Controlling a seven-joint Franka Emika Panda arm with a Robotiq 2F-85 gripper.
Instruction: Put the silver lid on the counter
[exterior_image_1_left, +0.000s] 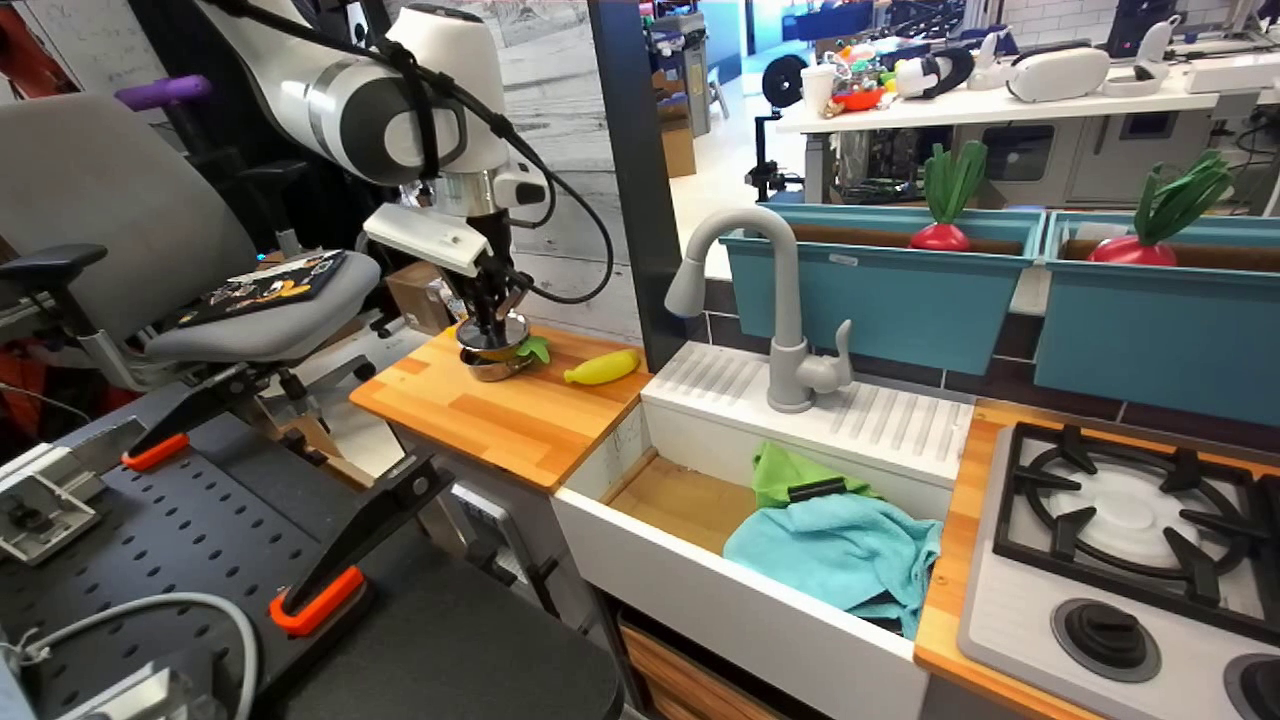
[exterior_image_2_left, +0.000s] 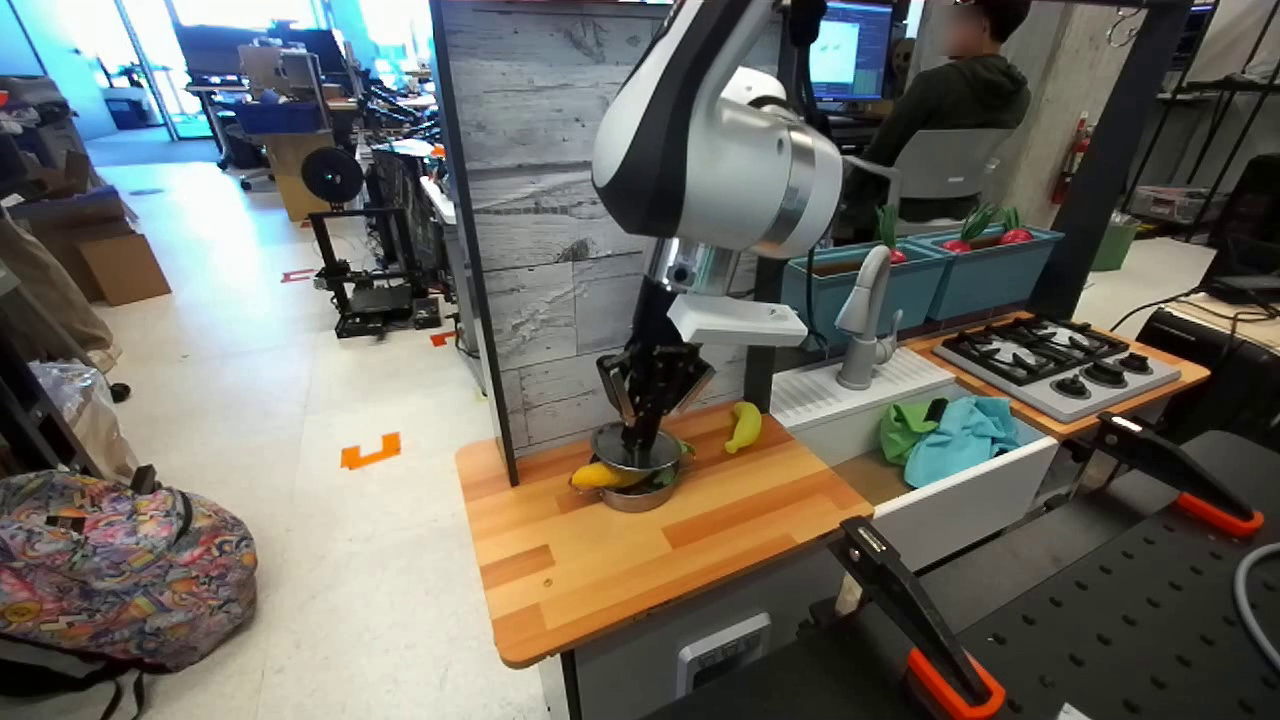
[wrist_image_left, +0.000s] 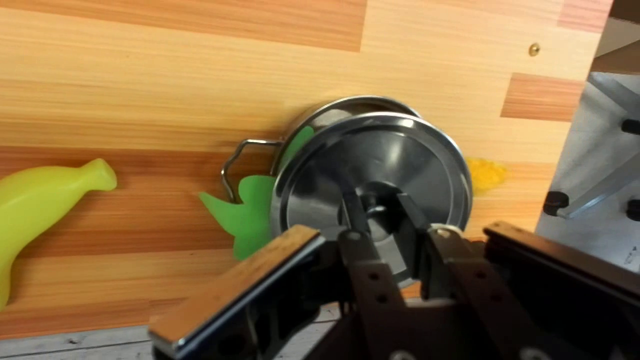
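Pointed the gripper (wrist_image_left: 384, 204) down above the pot (exterior_image_2_left: 638, 498), with the white arm (exterior_image_2_left: 740, 175) bent over it in both exterior views. Had fingers (wrist_image_left: 414, 213) on either side of the knob (wrist_image_left: 376, 208) of the silver lid (wrist_image_left: 370, 157); could not tell about contact. Saw that lid off-centre over the pot, with a green leafy piece (wrist_image_left: 252, 217) and a yellow piece (wrist_image_left: 484, 174) jutting from beneath. Found the yellow banana-shaped object (wrist_image_left: 42, 197) near the pot on the counter (wrist_image_left: 150, 90); farther from the pot, the sink (exterior_image_1_left: 740, 620), then the stove (exterior_image_1_left: 1020, 610).

bent arm (exterior_image_2_left: 720, 160); gripper (wrist_image_left: 381, 202) pointed downward; jaws on either side of the lid's knob, contact unclear
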